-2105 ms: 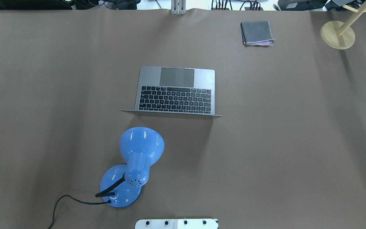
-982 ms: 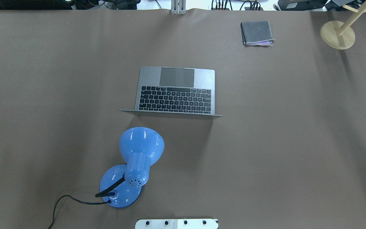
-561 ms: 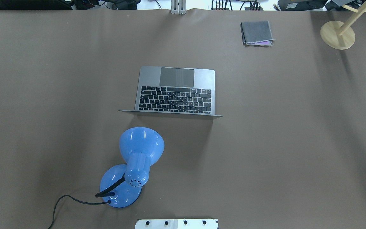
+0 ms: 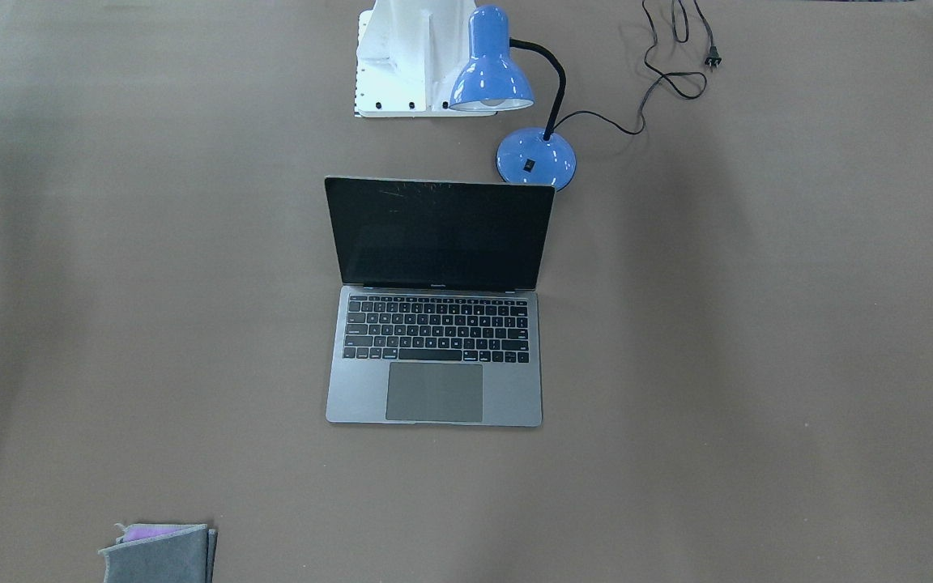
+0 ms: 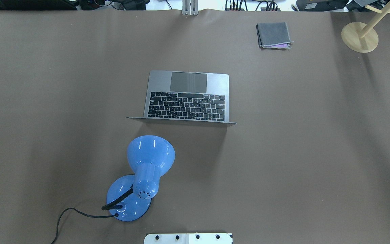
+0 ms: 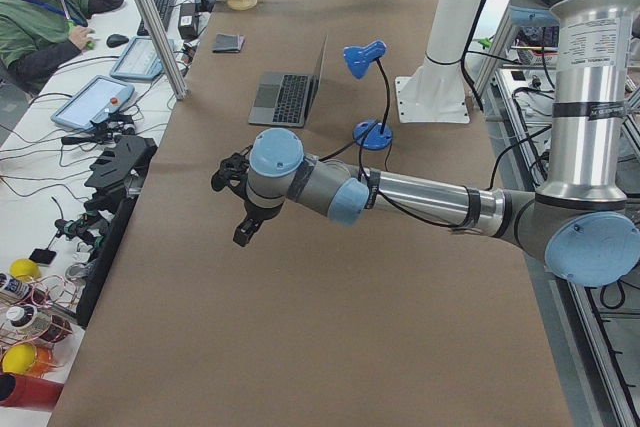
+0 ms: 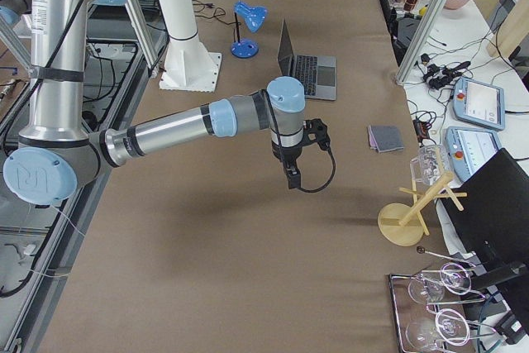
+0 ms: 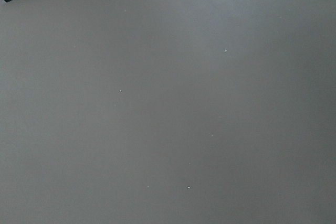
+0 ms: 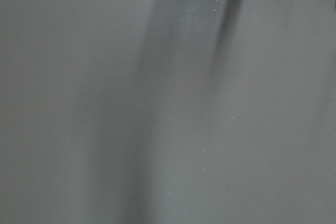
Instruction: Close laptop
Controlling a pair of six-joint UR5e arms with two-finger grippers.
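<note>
Left pincer (image 6: 242, 235) hangs over the matte brown table (image 6: 300, 347) in the left side view, right pincer (image 7: 292, 179) in the right side view; spread or pressed together, I cannot tell. Front view: flat grey metal laptop (image 4: 434, 328) open mid-table, glossy black screen raised, rounded blue lamp (image 4: 491, 73) just beyond.

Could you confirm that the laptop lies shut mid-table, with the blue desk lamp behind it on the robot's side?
Not quite: the laptop is open, with its lid raised and its black screen and keys showing in the front-facing view. The blue lamp does stand behind it on the robot's side.
</note>
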